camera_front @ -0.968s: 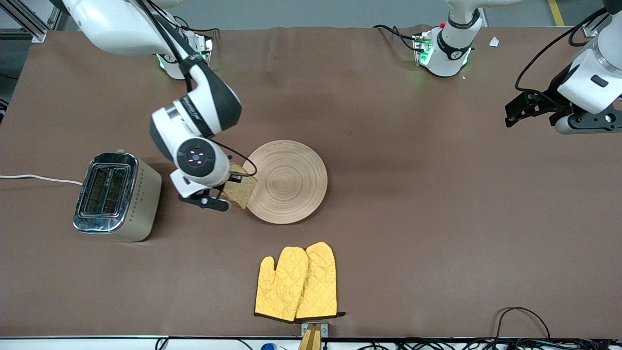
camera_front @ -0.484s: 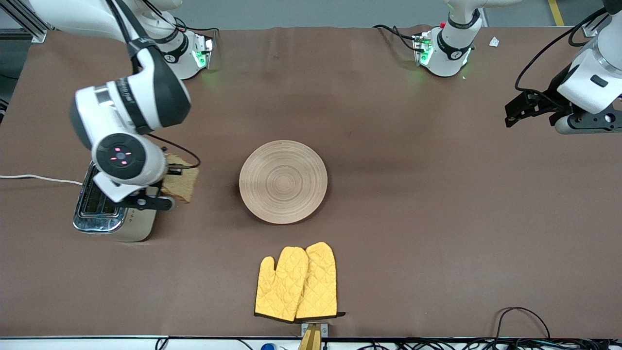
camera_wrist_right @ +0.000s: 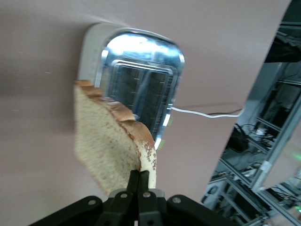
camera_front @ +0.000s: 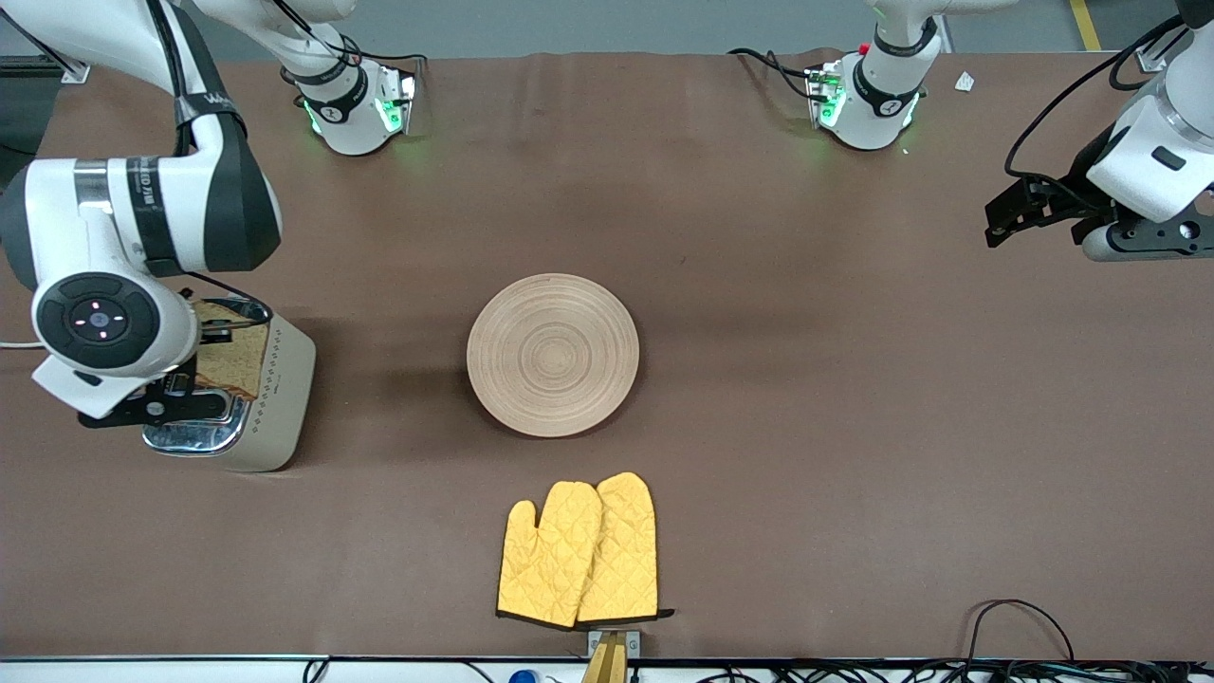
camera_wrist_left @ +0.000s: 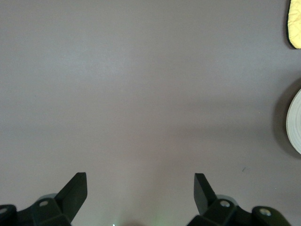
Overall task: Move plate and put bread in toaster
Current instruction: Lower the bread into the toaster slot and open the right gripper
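Note:
My right gripper [camera_front: 194, 334] is shut on the bread [camera_front: 230, 353], a brown slice with a darker crust, and holds it in the air over the toaster [camera_front: 270, 398]. In the right wrist view the bread [camera_wrist_right: 109, 141] shows its broad pale face, its crust overlapping the toaster's near corner, and the gripper [camera_wrist_right: 139, 178] pinches its edge. The round wooden plate [camera_front: 553, 354] lies bare mid-table. My left gripper [camera_front: 1007, 220] is open and empty, waiting above the left arm's end of the table; its jaws stand wide apart over bare table in the left wrist view [camera_wrist_left: 140, 181].
A pair of yellow oven mitts [camera_front: 580, 550] lies nearer to the front camera than the plate. The toaster's white cord [camera_front: 19, 345] runs off the right arm's end of the table. Cables [camera_front: 1020, 607] lie at the front edge.
My right gripper has carried the bread from the plate's rim toward the right arm's end, and it is now over the toaster. The plate and the left arm have not moved.

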